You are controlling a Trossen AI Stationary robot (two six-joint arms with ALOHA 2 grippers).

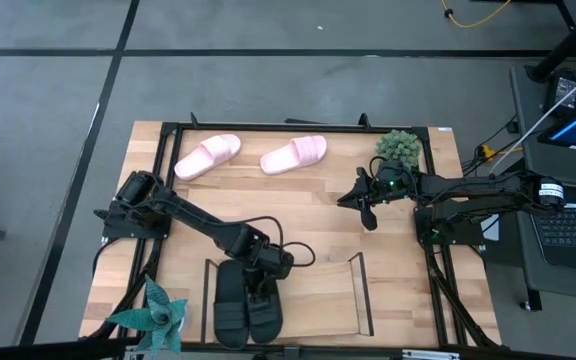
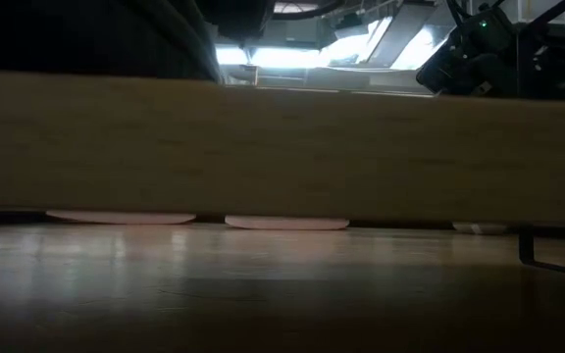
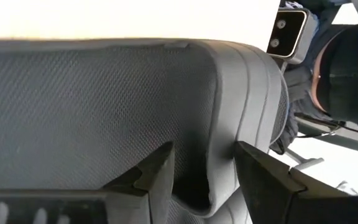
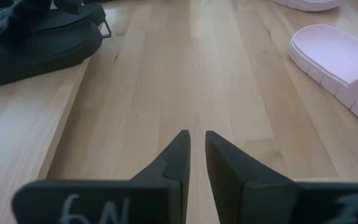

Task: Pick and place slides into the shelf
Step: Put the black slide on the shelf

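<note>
Black footbed [image 3: 104, 112] filled most of my left wrist view, the left gripper [image 1: 265, 283] spread around the strap's edge, hiding that sandal in the shelf [image 1: 358, 300]. Both black slides [image 1: 233, 300] sat at its left end. I saw the pink slides [image 1: 208, 157] at the far edge, the right gripper [image 4: 194, 152] narrow, empty

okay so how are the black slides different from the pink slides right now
The black slides lie side by side in the shelf, under the left hand; the pink slides lie apart on the bare table at its far edge. Black ones are dark, pink ones pale. Both pairs are broad-strapped.
</note>
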